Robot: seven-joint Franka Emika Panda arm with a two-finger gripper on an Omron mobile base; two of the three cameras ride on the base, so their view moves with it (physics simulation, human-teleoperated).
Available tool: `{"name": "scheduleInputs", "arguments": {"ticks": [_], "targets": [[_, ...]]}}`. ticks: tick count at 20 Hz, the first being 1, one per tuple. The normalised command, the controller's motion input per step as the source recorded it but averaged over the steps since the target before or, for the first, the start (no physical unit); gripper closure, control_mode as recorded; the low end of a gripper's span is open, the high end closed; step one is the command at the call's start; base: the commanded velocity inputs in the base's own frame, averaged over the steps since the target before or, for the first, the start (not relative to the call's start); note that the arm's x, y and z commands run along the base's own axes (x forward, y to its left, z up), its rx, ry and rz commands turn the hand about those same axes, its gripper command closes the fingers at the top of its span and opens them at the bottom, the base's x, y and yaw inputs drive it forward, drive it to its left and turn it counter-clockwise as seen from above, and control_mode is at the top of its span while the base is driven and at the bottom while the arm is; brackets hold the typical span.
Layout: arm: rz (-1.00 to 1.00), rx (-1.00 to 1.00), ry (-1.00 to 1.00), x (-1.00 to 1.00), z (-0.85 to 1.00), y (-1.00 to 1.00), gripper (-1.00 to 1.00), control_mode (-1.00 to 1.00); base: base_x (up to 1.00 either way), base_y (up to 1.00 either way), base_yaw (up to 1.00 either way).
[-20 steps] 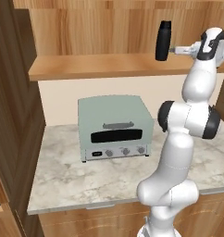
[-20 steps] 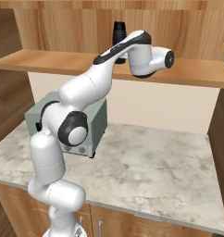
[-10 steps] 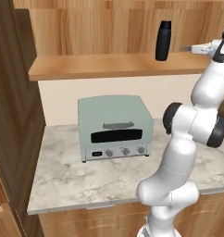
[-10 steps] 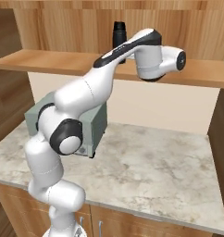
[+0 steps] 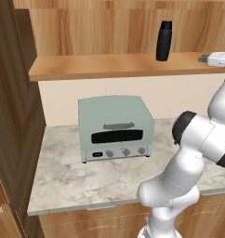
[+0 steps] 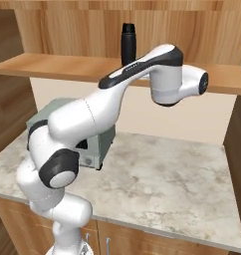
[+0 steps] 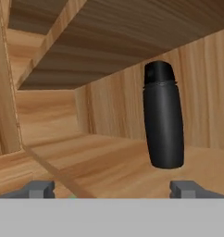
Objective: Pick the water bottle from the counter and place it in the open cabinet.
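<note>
The water bottle (image 7: 163, 121) stands upright on the shelf board of the cabinet (image 5: 109, 67), near the back panel. My gripper (image 7: 113, 189) is spread wide, empty, a little short of the bottle. I judge the placing done; only pulling my arm clear remains.

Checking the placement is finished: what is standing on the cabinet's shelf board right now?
The water bottle stands upright on the cabinet shelf, cap up, apart from the open gripper. The arm covers part of the shelf in the right base view.
</note>
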Motion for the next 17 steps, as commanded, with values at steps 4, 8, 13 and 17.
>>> {"name": "scheduleInputs", "arguments": {"ticks": [4, 8, 13, 17], "targets": [[0.0, 0.06, -0.09, -0.61, -0.56, 0.27, -1.0, -1.0, 0.0, 0.0, 0.0], [0.0, 0.07, -0.07, -0.6, -0.4, 0.28, -1.0, -1.0, 0.0, 0.0, 0.0], [0.0, 0.05, -0.02, -0.59, -0.24, 0.33, -1.0, -1.0, 0.0, 0.0, 0.0], [0.0, 0.02, 0.0, -0.54, -0.22, 0.39, -1.0, -1.0, 0.0, 0.0, 0.0]]}}
